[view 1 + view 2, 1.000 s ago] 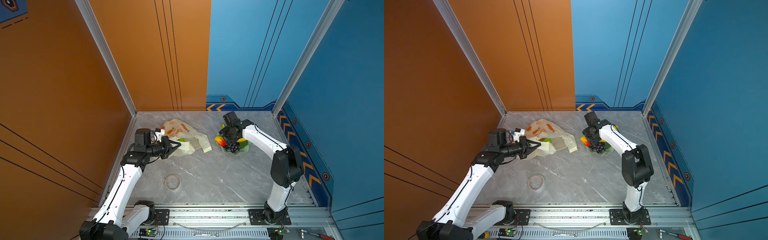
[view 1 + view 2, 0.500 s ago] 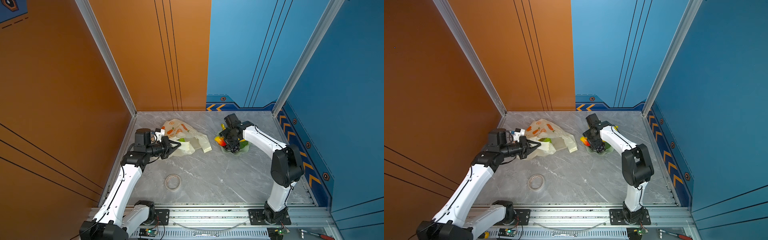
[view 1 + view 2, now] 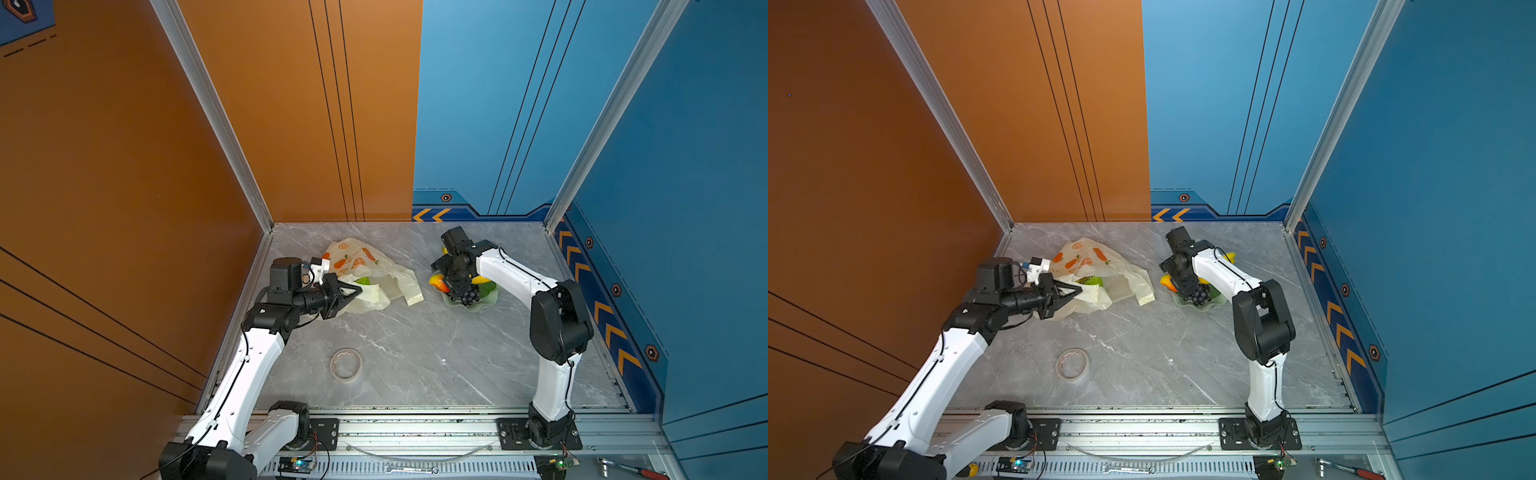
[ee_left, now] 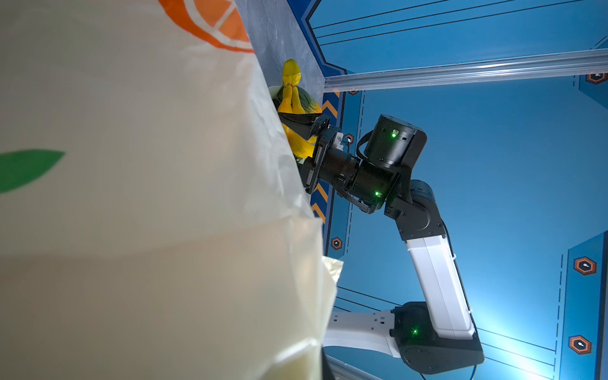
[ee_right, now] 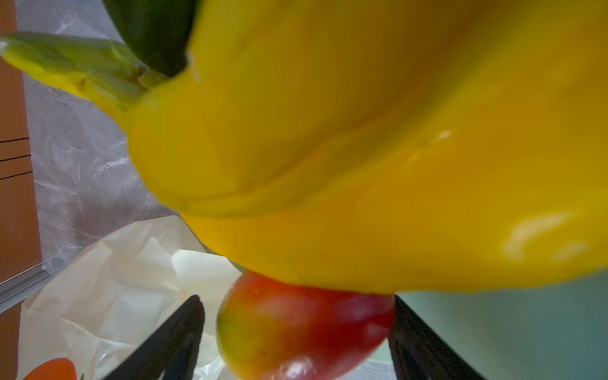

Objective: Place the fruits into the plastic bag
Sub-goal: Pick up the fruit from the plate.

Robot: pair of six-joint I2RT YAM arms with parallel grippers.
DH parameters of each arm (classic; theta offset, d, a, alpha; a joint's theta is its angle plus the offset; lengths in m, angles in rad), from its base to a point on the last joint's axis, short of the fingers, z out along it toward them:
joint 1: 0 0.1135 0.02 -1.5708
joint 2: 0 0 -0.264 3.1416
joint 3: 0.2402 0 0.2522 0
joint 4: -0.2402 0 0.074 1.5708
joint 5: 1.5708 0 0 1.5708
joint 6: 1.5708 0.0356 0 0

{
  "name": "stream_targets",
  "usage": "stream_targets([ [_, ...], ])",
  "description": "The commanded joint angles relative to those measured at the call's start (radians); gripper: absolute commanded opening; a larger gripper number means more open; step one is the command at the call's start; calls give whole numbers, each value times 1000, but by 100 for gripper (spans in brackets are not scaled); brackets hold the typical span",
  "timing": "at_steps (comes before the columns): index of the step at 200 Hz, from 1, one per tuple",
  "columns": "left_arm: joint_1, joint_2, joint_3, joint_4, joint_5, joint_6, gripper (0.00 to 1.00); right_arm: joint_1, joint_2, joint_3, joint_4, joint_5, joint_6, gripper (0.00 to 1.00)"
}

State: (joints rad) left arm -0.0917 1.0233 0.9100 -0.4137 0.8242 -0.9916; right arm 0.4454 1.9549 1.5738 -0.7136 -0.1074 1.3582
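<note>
The cream plastic bag (image 3: 357, 259) with orange prints lies at the back left, and a green fruit (image 3: 365, 281) shows in its mouth. My left gripper (image 3: 353, 291) is shut on the bag's near edge; in the left wrist view the plastic bag (image 4: 148, 197) hides the fingers. On the right the pale green dish (image 3: 469, 306) holds a red-yellow mango (image 3: 438, 282), yellow bananas (image 3: 482, 279) and dark grapes (image 3: 468, 296). My right gripper (image 5: 296, 306) is down in the dish and open. Its black fingers (image 5: 184, 325) stand on either side of the mango (image 5: 302, 332), under the bananas (image 5: 362, 148).
A roll of tape (image 3: 345, 364) lies on the grey marble floor in front of the bag. Orange and blue walls close the back and both sides. A wrench (image 3: 409, 469) and a red-handled tool (image 3: 640, 471) lie on the front rail.
My right gripper has come down over the dish and its jaws have spread wider, now around the mango. The left arm and the bag have not moved.
</note>
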Motion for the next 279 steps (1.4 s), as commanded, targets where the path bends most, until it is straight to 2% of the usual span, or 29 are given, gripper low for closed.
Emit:
stream_targets([
  [1, 3, -2, -5, -21, 22, 25, 0, 9, 38, 9, -8, -2, -1, 84],
  [54, 3, -2, -3, -25, 21, 26, 0, 9, 39, -20, -10, 18, -8, 80],
  [73, 3, -2, -4, -24, 21, 25, 0, 8, 32, -35, -13, 29, -11, 74],
  [89, 3, -3, -4, -23, 21, 25, 0, 7, 29, -35, -13, 34, -19, 61],
  [115, 3, -5, -5, -25, 21, 25, 0, 9, 14, -38, -15, 47, -22, 59],
  [134, 3, -6, -6, -25, 21, 25, 0, 9, -6, -38, -15, 54, -24, 52],
  [145, 2, -6, -6, -26, 21, 25, 0, 7, -18, -36, -15, 57, -24, 43],
  [163, 1, -9, -7, -27, 21, 26, 0, 7, -35, -38, -15, 51, -21, 38],
  [279, -3, -4, -6, -20, 22, 24, 0, 7, -161, -54, -15, 36, -5, 38],
])
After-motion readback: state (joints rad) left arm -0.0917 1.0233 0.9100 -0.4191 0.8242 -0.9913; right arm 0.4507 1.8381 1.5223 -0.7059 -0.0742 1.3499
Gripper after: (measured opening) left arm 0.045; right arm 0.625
